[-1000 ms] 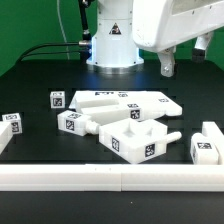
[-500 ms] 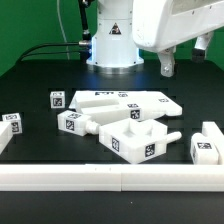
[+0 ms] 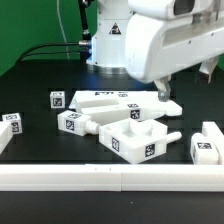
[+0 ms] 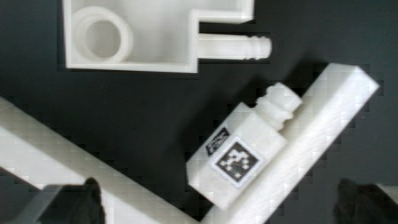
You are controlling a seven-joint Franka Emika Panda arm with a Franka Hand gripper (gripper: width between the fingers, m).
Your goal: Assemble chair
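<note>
My hand [image 4: 217,205] hangs spread wide and empty over the pegged bar [image 4: 267,130]. If I descend off-centre, a finger could strike it and skid it across the desk [image 4: 338,40].

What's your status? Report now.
Gripper open, empty. Boxy white plastic seat frame and white tagged pegged bar lie apart, unjoined. Long white rail close by.
</note>
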